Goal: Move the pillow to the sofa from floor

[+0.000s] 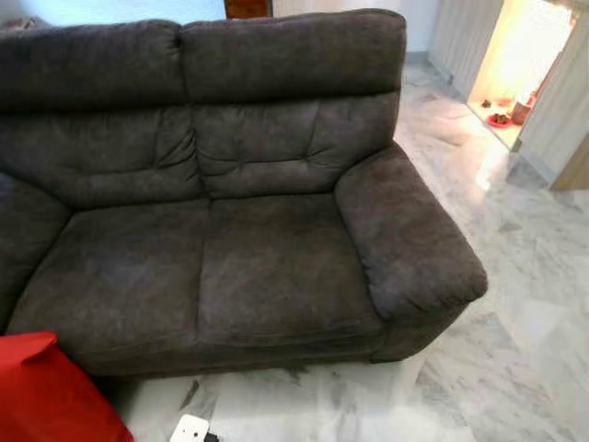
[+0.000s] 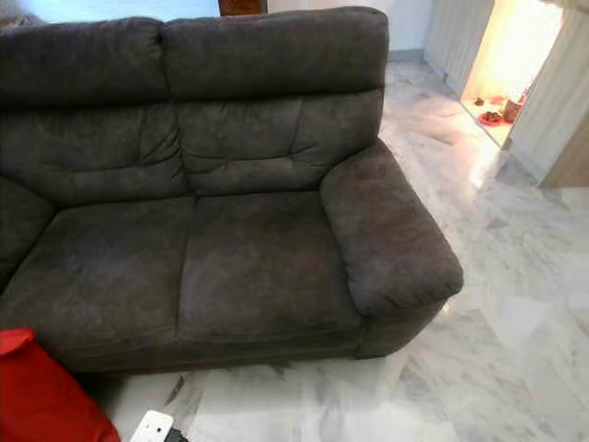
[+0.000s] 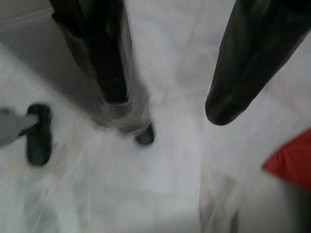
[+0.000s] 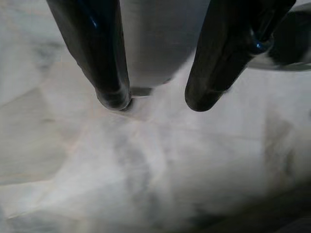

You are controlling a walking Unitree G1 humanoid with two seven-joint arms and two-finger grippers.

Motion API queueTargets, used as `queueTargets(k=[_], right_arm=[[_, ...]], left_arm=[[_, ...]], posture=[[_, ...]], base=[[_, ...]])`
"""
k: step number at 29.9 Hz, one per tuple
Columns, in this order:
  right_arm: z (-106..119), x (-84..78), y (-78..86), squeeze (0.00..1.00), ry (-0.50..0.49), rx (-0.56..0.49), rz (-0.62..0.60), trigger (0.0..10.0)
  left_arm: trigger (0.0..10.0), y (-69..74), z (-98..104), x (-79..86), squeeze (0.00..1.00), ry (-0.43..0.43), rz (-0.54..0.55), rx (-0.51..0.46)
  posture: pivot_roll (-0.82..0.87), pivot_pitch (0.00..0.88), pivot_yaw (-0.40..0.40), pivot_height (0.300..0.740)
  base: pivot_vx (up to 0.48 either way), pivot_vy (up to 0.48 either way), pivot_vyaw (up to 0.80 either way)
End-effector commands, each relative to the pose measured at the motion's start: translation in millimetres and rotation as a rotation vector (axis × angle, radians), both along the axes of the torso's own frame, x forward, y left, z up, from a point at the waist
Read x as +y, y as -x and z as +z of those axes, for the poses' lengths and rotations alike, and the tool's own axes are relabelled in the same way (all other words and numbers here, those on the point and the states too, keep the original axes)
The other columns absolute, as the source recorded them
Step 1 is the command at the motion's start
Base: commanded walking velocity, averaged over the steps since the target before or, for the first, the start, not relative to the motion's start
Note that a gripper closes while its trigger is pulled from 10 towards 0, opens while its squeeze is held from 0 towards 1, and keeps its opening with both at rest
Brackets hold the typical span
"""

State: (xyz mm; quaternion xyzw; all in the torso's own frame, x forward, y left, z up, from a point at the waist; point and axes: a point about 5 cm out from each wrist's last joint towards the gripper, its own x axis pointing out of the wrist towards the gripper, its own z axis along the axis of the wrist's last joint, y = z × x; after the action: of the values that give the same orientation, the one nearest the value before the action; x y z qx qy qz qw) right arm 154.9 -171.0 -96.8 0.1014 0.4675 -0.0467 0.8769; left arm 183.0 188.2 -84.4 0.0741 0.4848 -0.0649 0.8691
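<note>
One red fabric pillow [image 1: 46, 391] lies on marble floor [image 1: 515, 368] before the grey plush sofa [image 1: 230, 184], its long axis unclear; left gripper [image 3: 167, 111] and right gripper [image 4: 155, 99] jaws apart.

Floor [image 1: 515, 304]: white marble with grey veining, reflecting light.
Seating: dark grey sofa [image 1: 230, 203] standing clear of the wall.
Doorway [image 1: 520, 64]: bright warm light spilling in at far right.
Wall [image 1: 120, 9]: pale strip showing behind the backrest.
</note>
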Motion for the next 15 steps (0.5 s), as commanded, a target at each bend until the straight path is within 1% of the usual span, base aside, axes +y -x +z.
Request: queueTargets(k=[1, 6, 15], right_arm=[[-1.1, -4.3, 4.4, 0.00, 0.013, 0.005, 0.016, 10.0], [-1.3, -3.0, 4.7, 0.00, -0.004, 0.000, -0.019, 10.0], [-1.0, -8.1, 5.4, 0.00, -0.003, -0.002, -0.049, 10.0]], left_arm=[[10.0, 1.6, -1.0, -0.4, 0.00, -0.010, -0.011, 0.015], [10.0, 0.6, -0.5, -0.1, 0.00, -0.010, -0.011, 0.014], [10.0, 0.5, -0.7, -1.5, 0.00, -0.005, -0.012, 0.013]], posture=[[-0.05, 0.109, 0.037, 0.740], [-0.06, 0.109, 0.040, 0.740], [-0.06, 0.110, 0.034, 0.740]], base=[[0.000, 0.390, 0.80], [0.000, 0.387, 0.80], [0.000, 0.391, 0.00]])
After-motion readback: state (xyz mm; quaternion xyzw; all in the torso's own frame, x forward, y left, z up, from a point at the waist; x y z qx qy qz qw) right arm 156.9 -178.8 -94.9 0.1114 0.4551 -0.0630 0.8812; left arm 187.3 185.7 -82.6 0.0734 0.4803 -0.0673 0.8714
